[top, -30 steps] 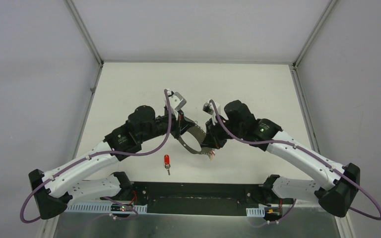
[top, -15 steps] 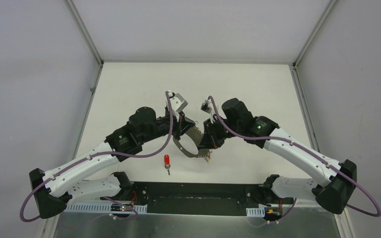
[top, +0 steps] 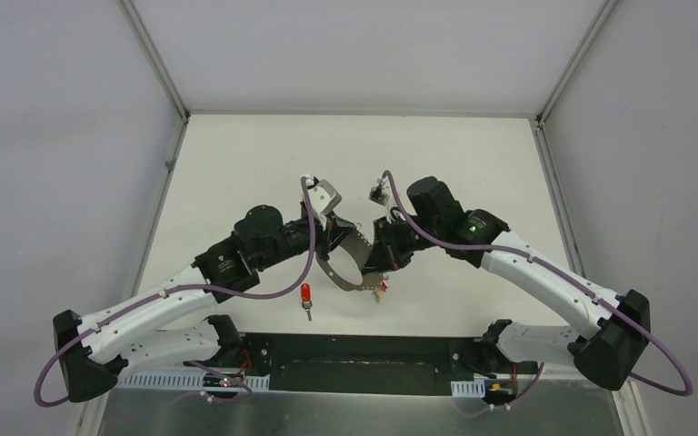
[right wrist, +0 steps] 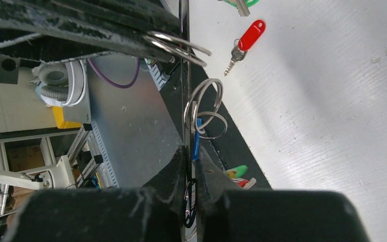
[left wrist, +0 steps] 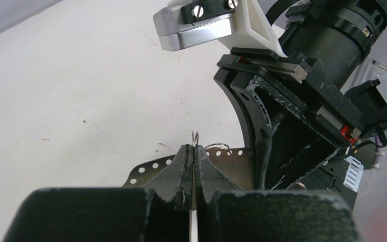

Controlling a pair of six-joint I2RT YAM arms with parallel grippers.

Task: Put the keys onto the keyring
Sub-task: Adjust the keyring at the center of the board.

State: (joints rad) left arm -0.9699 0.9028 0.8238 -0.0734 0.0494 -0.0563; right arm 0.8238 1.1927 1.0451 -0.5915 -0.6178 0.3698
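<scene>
The keyring (top: 353, 247), a grey perforated metal band, hangs above the table between both arms. My left gripper (top: 334, 238) is shut on its upper left end. In the left wrist view its tips (left wrist: 195, 147) pinch a thin wire loop, with the band (left wrist: 146, 169) just beyond. My right gripper (top: 380, 263) is shut at the band's right end. In the right wrist view its tips (right wrist: 191, 148) clamp the band's thin edge, beside a blue key head (right wrist: 195, 143) with small split rings (right wrist: 204, 108) on it. A few keys (top: 379, 291) dangle below. A red key (top: 306, 294) (right wrist: 252, 34) lies loose on the table.
A green key head (right wrist: 242, 2) shows at the top edge of the right wrist view. The black base rail (top: 363, 350) runs along the table's near edge. Grey walls (top: 64, 182) close off the white table on three sides.
My right gripper has drifted slightly toward the near edge, carrying its end of the band with it. The dangling keys have sunk a little. The red key has not moved.
</scene>
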